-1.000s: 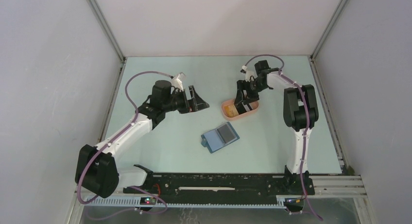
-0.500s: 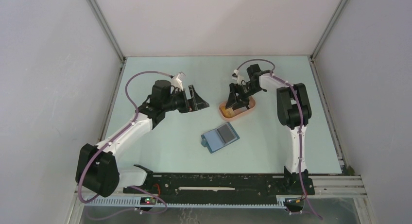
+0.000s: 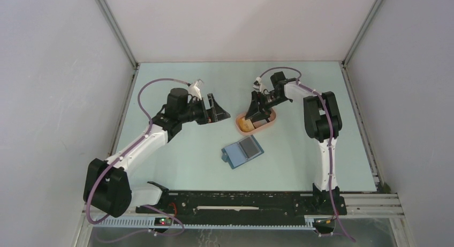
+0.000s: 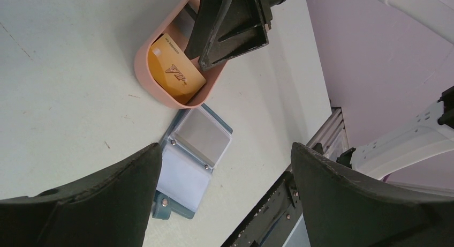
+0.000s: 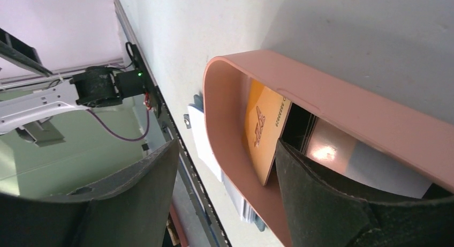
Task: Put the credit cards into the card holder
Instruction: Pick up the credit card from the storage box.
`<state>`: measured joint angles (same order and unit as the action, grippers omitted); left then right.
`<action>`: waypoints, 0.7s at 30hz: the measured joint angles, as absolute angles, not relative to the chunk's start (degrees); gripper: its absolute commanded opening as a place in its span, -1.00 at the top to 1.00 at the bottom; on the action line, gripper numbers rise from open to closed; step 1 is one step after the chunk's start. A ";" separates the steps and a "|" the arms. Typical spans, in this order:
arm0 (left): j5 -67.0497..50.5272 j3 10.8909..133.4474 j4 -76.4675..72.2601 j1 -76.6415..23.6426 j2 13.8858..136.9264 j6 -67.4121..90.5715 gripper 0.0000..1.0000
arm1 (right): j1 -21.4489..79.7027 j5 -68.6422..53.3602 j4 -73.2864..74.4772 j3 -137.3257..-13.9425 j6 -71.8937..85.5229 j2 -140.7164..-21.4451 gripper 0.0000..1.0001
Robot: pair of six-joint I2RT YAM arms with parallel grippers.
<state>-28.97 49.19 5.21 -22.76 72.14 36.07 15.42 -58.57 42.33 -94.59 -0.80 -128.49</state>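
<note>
Right tool [image 3: 254, 117] straddles tray [image 3: 239, 125]; card holder [image 3: 243, 151] diagonal.

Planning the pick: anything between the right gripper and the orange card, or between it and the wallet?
The tray wall: in the wrist view it shows between the open jaws of the right gripper, with the orange card leaning inside against it. On the table, nothing visible lies between tray and the open wallet.

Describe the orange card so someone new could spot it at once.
On the pale green table, find the peach-pink oval plastic tray just beyond the open dark-blue folding wallet. Inside it, at its rounded left end, sits an orange-yellow plastic card. It is the only bright card; the other cards are dark or pale.
</note>
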 measured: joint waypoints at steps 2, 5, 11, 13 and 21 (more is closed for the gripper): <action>-28.99 49.19 5.21 -22.74 72.14 36.10 -0.89 | 15.46 -59.61 42.24 -94.59 -0.40 -128.49 -0.50; -29.02 49.19 5.21 -22.72 72.14 36.10 -0.89 | 15.46 -60.86 42.17 -94.59 0.21 -128.49 -0.48; -29.17 49.19 5.19 -22.68 72.23 36.10 -0.89 | 15.59 -63.75 41.39 -94.59 1.83 -128.49 -0.30; -29.17 49.19 5.19 -22.68 72.36 36.10 -0.89 | 15.81 -64.58 40.95 -94.56 2.42 -128.49 -0.15; -29.19 49.19 5.19 -22.63 72.60 36.12 -0.89 | 17.56 -65.36 40.03 -94.56 3.97 -128.60 -0.02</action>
